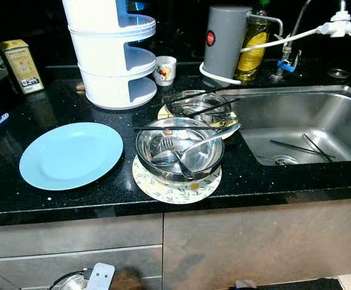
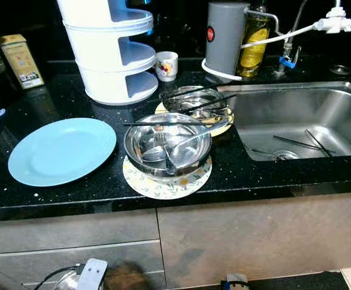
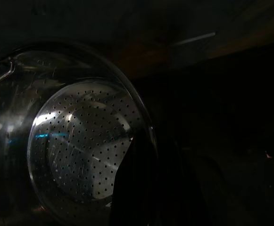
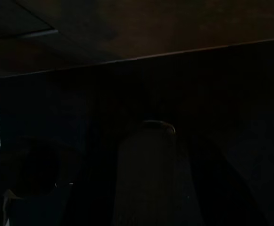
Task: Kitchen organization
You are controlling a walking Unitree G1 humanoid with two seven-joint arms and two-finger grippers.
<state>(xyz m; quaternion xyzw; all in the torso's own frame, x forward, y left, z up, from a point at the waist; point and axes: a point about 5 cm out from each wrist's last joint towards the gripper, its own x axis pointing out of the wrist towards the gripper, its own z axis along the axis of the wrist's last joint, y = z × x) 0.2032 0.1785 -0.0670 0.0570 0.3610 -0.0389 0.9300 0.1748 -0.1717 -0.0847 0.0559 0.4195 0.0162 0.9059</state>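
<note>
A pale blue plate (image 1: 71,154) lies on the black counter at the left. To its right a steel bowl (image 1: 179,149) holding a spoon and a fork sits on a leaf-patterned plate (image 1: 176,186), with black chopsticks laid across its rim. Behind it a glass bowl (image 1: 198,104) with chopsticks rests on another patterned plate. More chopsticks (image 1: 302,147) lie in the steel sink (image 1: 338,109). My left gripper (image 3: 144,197) hangs low in front of the drawers, shut on the rim of a perforated steel colander (image 3: 80,155). The right wrist view is very dark.
A white tiered rack (image 1: 112,54) stands at the back, with a small cup (image 1: 165,70) beside it. A grey jug (image 1: 225,41), an oil bottle (image 1: 252,51) and the tap (image 1: 287,57) line the back of the sink. A yellow box (image 1: 21,65) stands far left.
</note>
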